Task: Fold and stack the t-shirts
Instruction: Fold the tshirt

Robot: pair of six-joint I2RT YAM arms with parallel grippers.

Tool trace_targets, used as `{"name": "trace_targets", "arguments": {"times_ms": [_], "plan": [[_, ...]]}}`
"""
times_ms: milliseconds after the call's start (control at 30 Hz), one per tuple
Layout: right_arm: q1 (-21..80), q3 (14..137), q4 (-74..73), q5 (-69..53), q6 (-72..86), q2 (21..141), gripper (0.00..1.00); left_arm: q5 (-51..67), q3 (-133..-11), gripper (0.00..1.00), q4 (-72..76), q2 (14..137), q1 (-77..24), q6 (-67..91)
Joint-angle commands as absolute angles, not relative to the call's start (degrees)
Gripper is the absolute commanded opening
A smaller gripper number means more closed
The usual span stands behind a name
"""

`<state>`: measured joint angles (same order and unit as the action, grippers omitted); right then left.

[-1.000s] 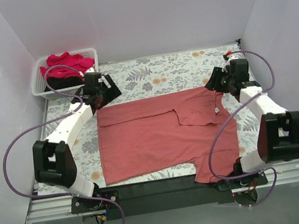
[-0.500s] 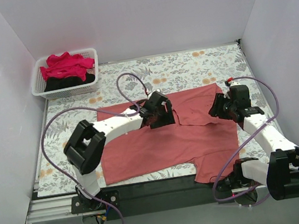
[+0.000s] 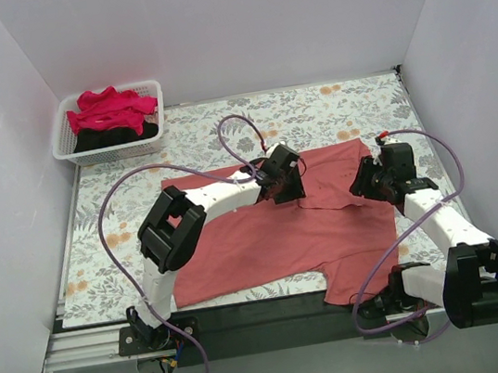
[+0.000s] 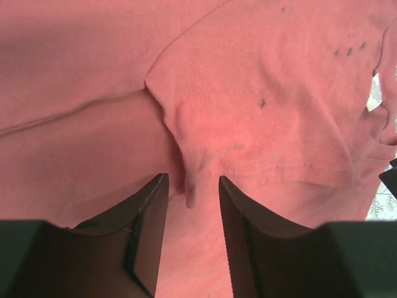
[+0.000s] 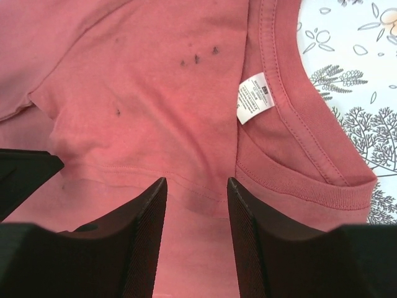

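Note:
The dusty coral-red t-shirt (image 3: 266,235) lies spread on the table, with a sleeve folded over its upper middle. My left gripper (image 3: 292,185) is open over the corner of that folded sleeve; in the left wrist view a small fold of cloth (image 4: 189,186) stands between the fingers. My right gripper (image 3: 368,185) is open just over the sleeve hem (image 5: 205,189) beside the collar (image 5: 298,143) and its white label (image 5: 253,97). The crimson-pink t-shirt (image 3: 111,109) and the black t-shirt (image 3: 119,134) lie in the basket.
The white slatted basket (image 3: 70,152) stands at the far left corner. The floral tablecloth (image 3: 313,111) shows bare behind the shirt. White walls close in on three sides. Purple cables loop from both arms.
My left arm swung from beside the basket across the shirt to the folded sleeve at the centre. My right gripper moved down from the shirt's far right corner to the collar area.

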<state>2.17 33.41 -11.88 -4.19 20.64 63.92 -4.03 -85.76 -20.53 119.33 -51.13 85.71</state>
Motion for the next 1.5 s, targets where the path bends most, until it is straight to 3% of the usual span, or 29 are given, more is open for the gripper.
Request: {"name": "trace_targets", "arguments": {"times_ms": [0,200,433,1167,1467], "plan": [[1.32,34.54,-9.84,-3.6,22.15,65.91,0.5,-3.96,-87.89,0.36,-20.04,119.97,-51.77,86.39],[-1.14,33.14,-9.14,-5.62,22.24,67.41,0.49,-3.43,-87.71,0.29,-19.95,121.46,-51.94,86.92],[-3.51,31.47,-8.79,-7.47,22.41,67.76,0.46,-1.93,-86.4,0.0,-19.95,119.1,-51.94,87.54],[-7.21,27.42,-5.19,-17.84,25.75,70.32,0.37,-1.85,-84.81,0.0,-21.36,115.57,-51.15,86.75],[-8.7,26.81,-5.45,-18.46,25.58,69.61,0.18,-0.79,-85.17,0.0,-22.67,115.84,-49.75,86.48]]}}
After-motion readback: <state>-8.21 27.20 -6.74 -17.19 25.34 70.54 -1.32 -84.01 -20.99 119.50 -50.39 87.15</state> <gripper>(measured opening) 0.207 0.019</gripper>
